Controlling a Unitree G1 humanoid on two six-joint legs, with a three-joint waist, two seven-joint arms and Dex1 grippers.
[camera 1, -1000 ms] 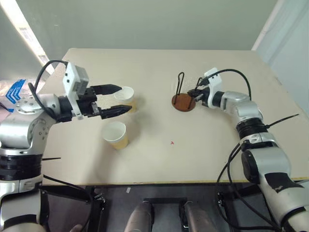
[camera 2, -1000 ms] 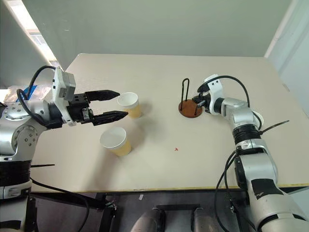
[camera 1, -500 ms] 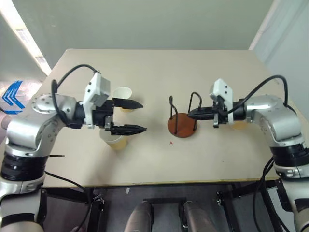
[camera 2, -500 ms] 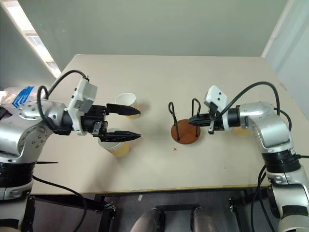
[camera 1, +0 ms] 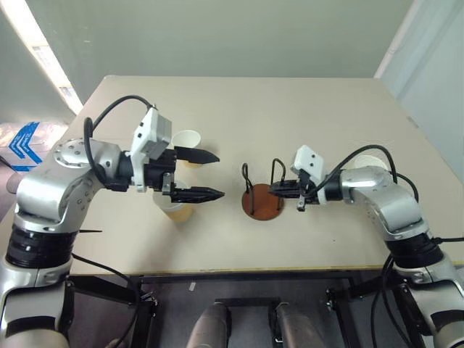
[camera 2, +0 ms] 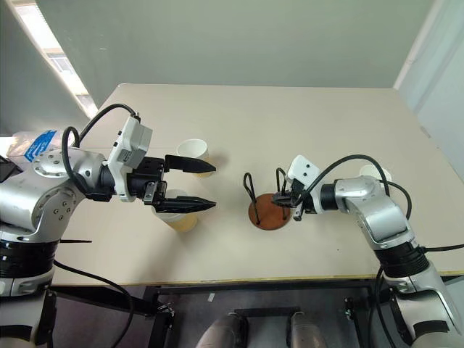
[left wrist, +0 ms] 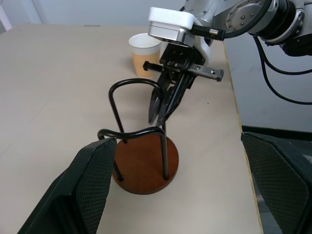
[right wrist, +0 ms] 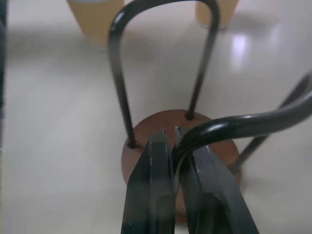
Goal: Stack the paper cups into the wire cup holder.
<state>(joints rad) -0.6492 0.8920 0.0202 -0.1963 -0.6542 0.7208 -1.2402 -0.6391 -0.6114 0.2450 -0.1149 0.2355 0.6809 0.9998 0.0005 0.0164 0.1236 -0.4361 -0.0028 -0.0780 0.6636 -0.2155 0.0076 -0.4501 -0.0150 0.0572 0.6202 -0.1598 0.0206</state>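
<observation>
The wire cup holder (camera 1: 262,201), a brown disc with two black wire loops, stands at the middle front of the table. My right gripper (camera 1: 278,190) is shut on the nearer loop (right wrist: 234,127), its fingertips (right wrist: 158,146) pinching the wire. My left gripper (camera 1: 217,175) hovers open just left of the holder and points at it. One paper cup (camera 1: 186,140) stands behind its upper finger. A second cup (camera 1: 177,211) sits under its lower finger. A third cup (left wrist: 145,52) stands behind my right forearm, with only its rim (camera 2: 373,172) visible in the head views.
The beige table (camera 1: 290,109) has bare room at its back half and right side. A blue and white package (camera 1: 22,141) lies off the table's left edge.
My right gripper has pulled the wire cup holder from the table's middle toward the front and nearer the left gripper. The left gripper moved slightly right, still open.
</observation>
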